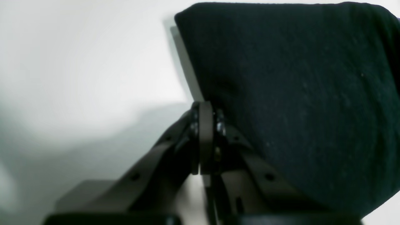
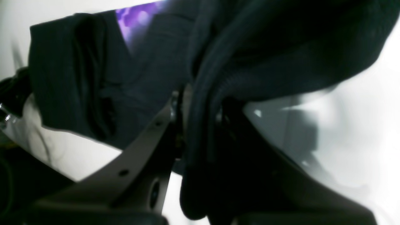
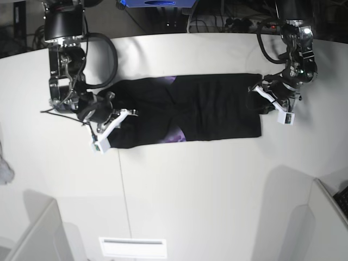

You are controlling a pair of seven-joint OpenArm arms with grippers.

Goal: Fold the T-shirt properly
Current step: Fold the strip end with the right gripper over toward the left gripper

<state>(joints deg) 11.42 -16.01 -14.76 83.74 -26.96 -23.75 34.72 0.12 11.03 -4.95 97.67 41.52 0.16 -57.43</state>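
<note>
Black cloth fills both wrist views: the right gripper (image 2: 195,109) has its fingers clamped on a thick bunched fold of the T-shirt (image 3: 212,109), and the left gripper (image 1: 206,125) is pinched closed on the shirt's edge. From the base view, the shirt lies stretched out lengthwise across the white table (image 3: 190,190) between the two arms, bits of purple print peeking through the middle.

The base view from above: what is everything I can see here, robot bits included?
Black cloth T-shirt: one, black with a purple print peeking out, stretched across the middle of the table.
White table: one, white, under everything.
Small grey-white cloth scrap: one, at the table's left edge, cut off by the frame.
Cables: several, dark, behind the table.
Right gripper: one, dark, shut on the T-shirt's end.
Left gripper: one, dark, shut on the T-shirt's other end.
</note>
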